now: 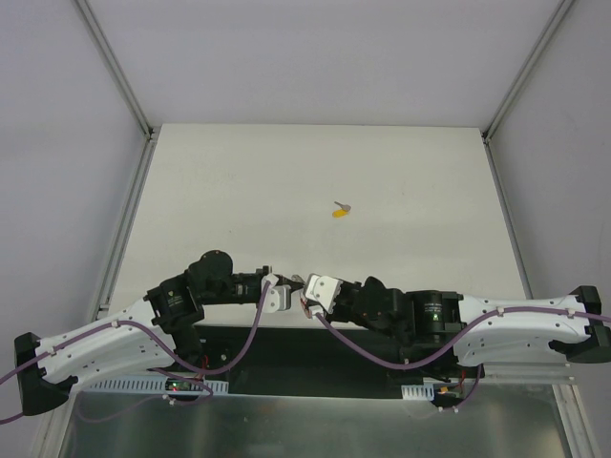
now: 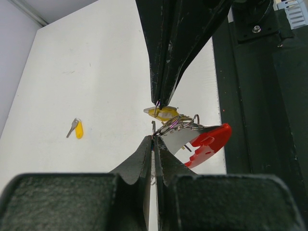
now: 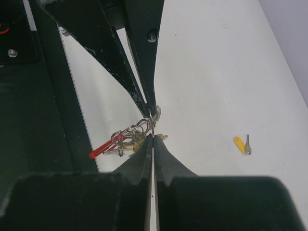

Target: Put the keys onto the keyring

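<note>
1. Wrist views: left gripper (image 2: 153,138) and right gripper (image 3: 153,136) both clamped fully closed, tip to tip, pinching keyring (image 2: 177,126) wire.
2. Top view hides keyring; shows loose key (image 1: 341,210) on table (image 1: 239,172), well apart.

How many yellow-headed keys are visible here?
2. One small silver key with a yellow plastic head lies loose on the white table; a second yellow-headed key sits in the red-looped keyring bunch. Others may be hidden.

Even, diffuse brightness over the white surface (image 1: 401,181), shadows faint and soft-edged, overhead view sharp, wrist views blur the black jaws nearest the lens, loose key (image 3: 242,145) on that surface crisp.
</note>
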